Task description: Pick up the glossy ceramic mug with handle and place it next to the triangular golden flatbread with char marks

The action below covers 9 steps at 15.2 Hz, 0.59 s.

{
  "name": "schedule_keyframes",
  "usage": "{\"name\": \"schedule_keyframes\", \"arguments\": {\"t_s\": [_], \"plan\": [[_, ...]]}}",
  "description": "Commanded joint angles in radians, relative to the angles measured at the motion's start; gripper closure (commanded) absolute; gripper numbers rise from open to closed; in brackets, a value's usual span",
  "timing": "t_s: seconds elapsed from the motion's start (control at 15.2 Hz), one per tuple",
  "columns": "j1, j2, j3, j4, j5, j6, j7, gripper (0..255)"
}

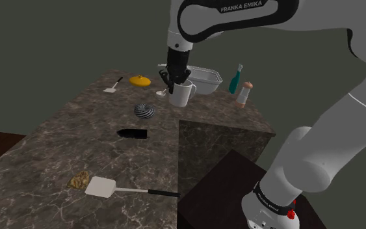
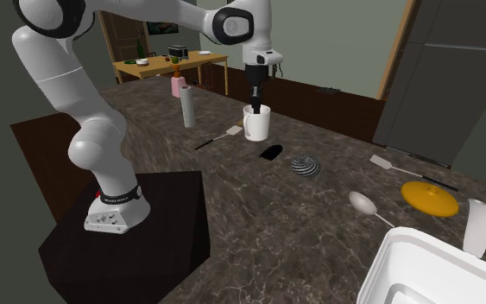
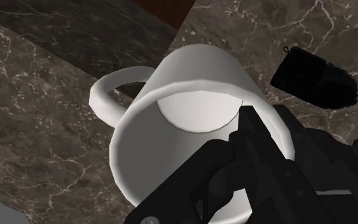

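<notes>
**Item: white glossy mug with loop handle** (image 1: 183, 97) (image 2: 258, 128) (image 3: 196, 70)

- Relation to gripper: the all-black two-finger gripper (image 1: 178, 83) (image 2: 255, 105) (image 3: 254, 137) is holding the mug up in the air by its rim. It is straddling the rim on the side opposite the handle. In the wrist view one finger is reaching inside the cup against the wall. The rest of the gripper is lying outside, so the fingers are standing narrow and clasping the mug's wall.
- Position: the mug is held upright over the dark marble-patterned countertop (image 1: 58, 149) (image 2: 336, 199). Its base is not touching the surface. It is held well away from the white rectangular tub (image 1: 204, 78), near the black-and-white striped ball (image 1: 144, 111) (image 2: 305, 164) and the black oblong object (image 1: 132, 134) (image 2: 271, 152) (image 3: 314, 79).
- Target: the mug is well apart from the triangular golden flatbread (image 1: 79, 179), which is touching the white flat spatula (image 1: 100, 187).
- Appearance: plain white and cylindrical, with a smooth thick rim catching light. The interior is showing empty, with a round pale bottom. The single rounded handle is projecting sideways.
</notes>
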Motion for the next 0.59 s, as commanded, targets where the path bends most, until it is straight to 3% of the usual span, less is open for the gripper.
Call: {"name": "schedule_keyframes", "arguments": {"t_s": [0.0, 0.53], "plan": [[0.019, 0.034, 0.030, 0.041, 0.002, -0.009, 0.049, 255], [0.097, 0.172, 0.138, 0.199, -0.013, -0.042, 0.241, 255]]}}
